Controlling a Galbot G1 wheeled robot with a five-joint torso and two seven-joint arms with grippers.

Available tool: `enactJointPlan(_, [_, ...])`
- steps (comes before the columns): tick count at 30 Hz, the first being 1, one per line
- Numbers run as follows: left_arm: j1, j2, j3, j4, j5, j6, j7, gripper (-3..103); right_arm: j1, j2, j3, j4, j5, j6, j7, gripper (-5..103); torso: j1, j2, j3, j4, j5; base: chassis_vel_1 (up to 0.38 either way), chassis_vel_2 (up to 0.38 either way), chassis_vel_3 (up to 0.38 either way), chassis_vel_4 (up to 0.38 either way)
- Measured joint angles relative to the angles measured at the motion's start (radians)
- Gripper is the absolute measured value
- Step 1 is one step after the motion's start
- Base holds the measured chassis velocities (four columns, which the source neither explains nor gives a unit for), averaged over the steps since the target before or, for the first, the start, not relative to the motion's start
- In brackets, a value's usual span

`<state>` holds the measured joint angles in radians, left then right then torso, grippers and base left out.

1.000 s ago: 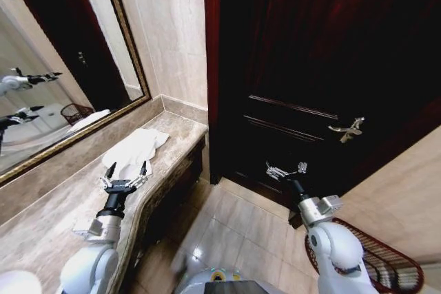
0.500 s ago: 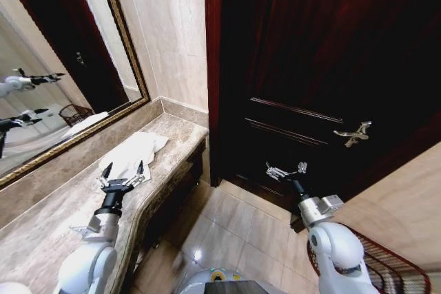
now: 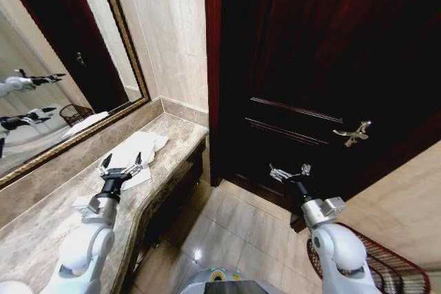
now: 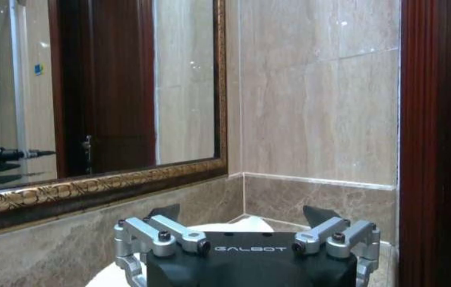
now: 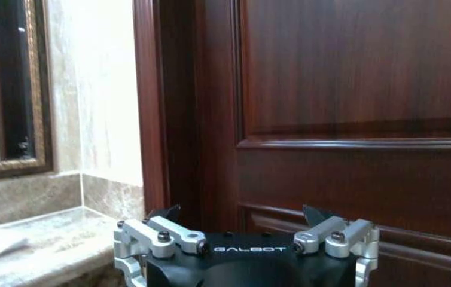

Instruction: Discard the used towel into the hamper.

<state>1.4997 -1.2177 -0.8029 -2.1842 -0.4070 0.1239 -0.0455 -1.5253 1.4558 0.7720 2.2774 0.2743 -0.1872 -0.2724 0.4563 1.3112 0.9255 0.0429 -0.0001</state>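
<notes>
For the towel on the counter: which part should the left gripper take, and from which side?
Probably the near edge of the towel, from above. It lies flat and rumpled on the counter, so a side approach finds nothing to pinch; a raised fold suits a top-down pinch. The left gripper, open, hovers at that near edge. The right gripper is open by the door.

1. We see the hamper (image 3: 382,266) cut off by the head view's lower edge, partly behind the right arm.
2. The left gripper (image 4: 241,216) body hides most of the towel (image 4: 237,226) in its wrist view.
</notes>
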Motion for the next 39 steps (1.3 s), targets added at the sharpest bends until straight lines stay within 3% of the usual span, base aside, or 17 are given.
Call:
enactJointPlan(7, [-0.013,0.006,-0.007,0.008,-0.006,0.01,-0.006,100,0.03,-0.048,-0.012,0.023,0.051,-0.062,0.012,100,0.0,0.0,0.0,0.0002,0.0001,0.0,0.0,0.0,0.0])
enactJointPlan(25, [-0.096,0.058,-0.017,0.068,-0.081,0.073,-0.03,100,0.054,-0.123,-0.009,-0.01,0.068,-0.068,0.017,100,0.0,0.0,0.0,0.0002,0.0001,0.0,0.0,0.0,0.0])
enactJointPlan(39, [-0.217,0.132,0.042,0.145,-0.148,0.225,-0.07,100,0.055,-0.111,-0.022,0.001,0.063,-0.066,0.016,100,0.0,0.0,0.0,0.0001,0.0,0.0,0.0,0.0,0.0])
